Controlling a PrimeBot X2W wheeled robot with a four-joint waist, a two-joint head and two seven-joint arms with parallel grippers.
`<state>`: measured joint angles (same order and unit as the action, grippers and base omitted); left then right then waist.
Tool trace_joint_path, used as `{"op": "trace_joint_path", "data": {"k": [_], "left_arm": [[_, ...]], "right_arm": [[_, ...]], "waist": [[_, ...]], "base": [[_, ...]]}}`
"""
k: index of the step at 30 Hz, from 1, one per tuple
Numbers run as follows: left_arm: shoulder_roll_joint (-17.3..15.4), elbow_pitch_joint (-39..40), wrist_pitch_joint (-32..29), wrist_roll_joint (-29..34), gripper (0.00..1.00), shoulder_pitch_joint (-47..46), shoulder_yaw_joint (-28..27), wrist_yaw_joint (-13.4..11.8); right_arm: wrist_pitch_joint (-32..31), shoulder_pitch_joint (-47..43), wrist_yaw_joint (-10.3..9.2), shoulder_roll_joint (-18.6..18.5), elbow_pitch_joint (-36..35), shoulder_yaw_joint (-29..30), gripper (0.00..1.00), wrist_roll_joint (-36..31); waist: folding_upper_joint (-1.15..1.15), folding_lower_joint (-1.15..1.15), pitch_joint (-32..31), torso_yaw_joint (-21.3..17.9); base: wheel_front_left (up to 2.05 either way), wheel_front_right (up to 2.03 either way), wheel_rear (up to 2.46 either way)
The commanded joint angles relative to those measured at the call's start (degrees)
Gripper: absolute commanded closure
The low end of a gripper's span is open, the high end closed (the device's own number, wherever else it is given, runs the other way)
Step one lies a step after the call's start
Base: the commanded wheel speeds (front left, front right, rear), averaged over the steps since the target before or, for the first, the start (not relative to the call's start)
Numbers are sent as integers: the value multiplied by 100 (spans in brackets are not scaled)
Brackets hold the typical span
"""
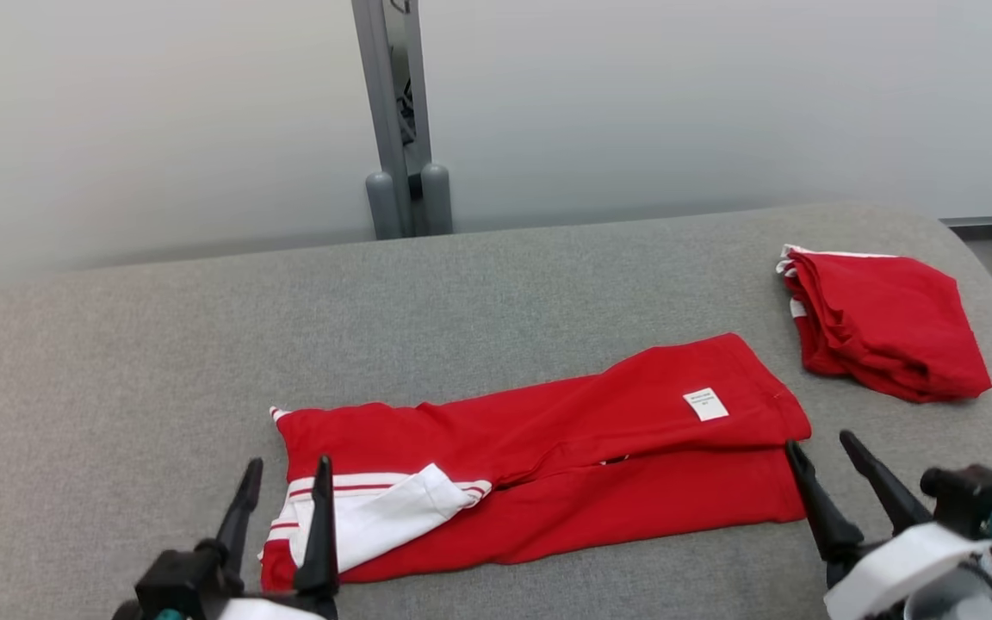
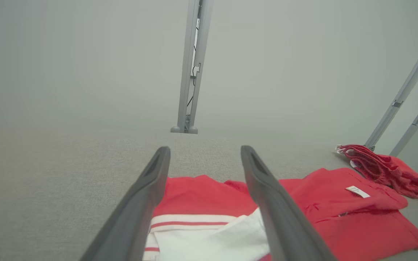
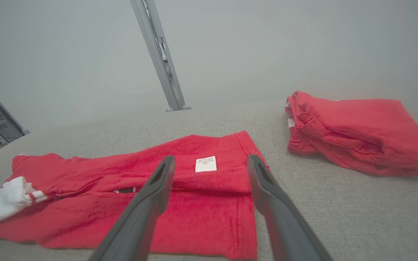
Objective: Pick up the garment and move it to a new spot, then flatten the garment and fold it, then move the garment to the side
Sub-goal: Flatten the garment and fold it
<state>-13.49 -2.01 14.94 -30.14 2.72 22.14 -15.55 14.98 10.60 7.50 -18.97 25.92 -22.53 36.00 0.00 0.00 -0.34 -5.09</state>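
Garment (image 1: 548, 430) label (image 1: 706, 404) print illegible, left tool (image 1: 288, 465) base cropped

Grey table (image 1: 496, 275), pale wall (image 1: 160, 129), metal post (image 1: 380, 112)

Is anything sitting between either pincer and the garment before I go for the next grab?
Nothing visible. The left pincer, open, is at the garment's white-trimmed end; the right pincer, open, at its labelled end. The other red pile lies apart, far right.

Grey cloth-covered table (image 1: 496, 284). Flat on it, front and centre: long red garment (image 1: 565, 448), white trim at the left end. Well apart, far right: folded red pile (image 1: 892, 327).
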Motion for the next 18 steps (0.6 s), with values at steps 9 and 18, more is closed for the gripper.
{"op": "trace_joint_path", "data": {"k": [9, 18], "left_arm": [[374, -66, 24, 536, 0, 659, -402, 394], [586, -296, 25, 910, 0, 807, -485, 719]], "right_arm": [[32, -979, -2, 403, -303, 490, 0, -935], [32, -1282, -2, 681, -285, 742, 0, -1078]], "waist": [[0, 0, -429, -76], [0, 0, -589, -54]], "base": [[0, 0, 0], [0, 0, 0]]}}
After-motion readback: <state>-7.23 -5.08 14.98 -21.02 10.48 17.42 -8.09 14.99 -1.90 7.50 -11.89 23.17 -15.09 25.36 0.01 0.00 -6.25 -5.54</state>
